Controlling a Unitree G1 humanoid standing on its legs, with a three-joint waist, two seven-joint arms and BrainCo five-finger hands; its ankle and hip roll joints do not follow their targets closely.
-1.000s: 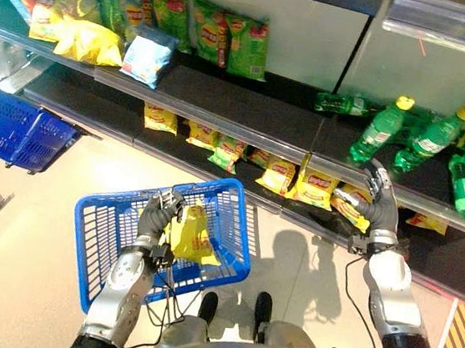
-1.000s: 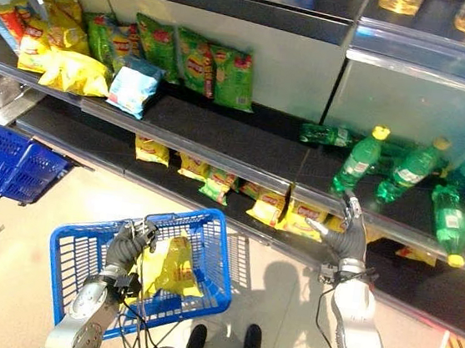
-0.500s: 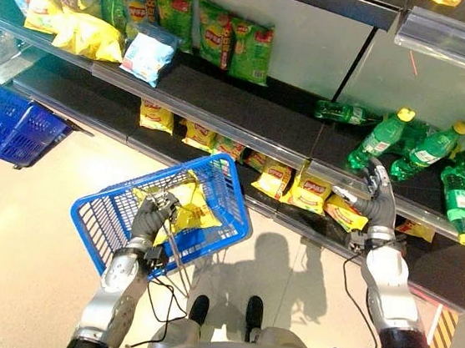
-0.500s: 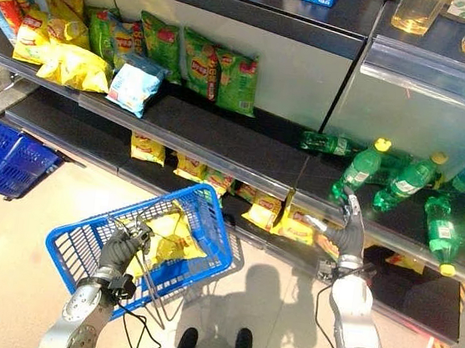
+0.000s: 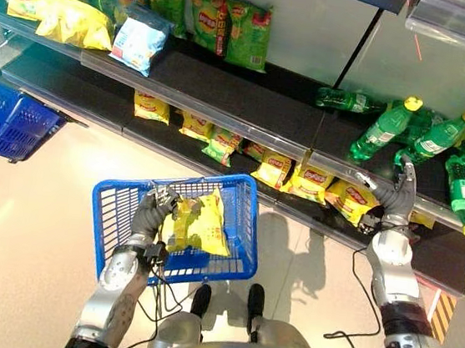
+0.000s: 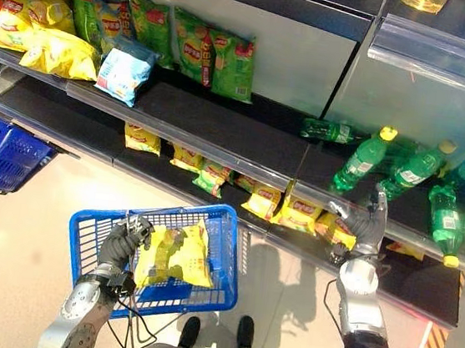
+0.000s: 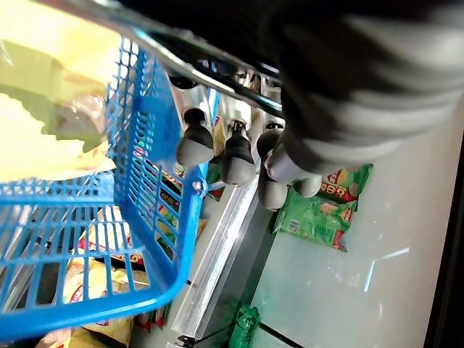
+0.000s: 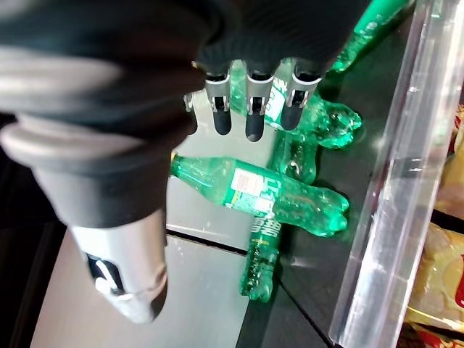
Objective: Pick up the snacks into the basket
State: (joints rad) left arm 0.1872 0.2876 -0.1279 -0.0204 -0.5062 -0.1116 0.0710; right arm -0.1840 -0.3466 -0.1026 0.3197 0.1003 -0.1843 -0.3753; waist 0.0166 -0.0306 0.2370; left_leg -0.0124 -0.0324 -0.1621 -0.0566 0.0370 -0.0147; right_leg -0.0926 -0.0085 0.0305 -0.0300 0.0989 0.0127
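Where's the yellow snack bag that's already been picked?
In the left eye view, the yellow snack bag lies inside the blue basket, low and left of centre, beside the left hand gripping the basket's handle.

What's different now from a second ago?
The right hand has shifted from the yellow snack bags on the lower shelf toward the green bottles, fingers open and empty. The left hand still grips the blue basket, the yellow bag inside.
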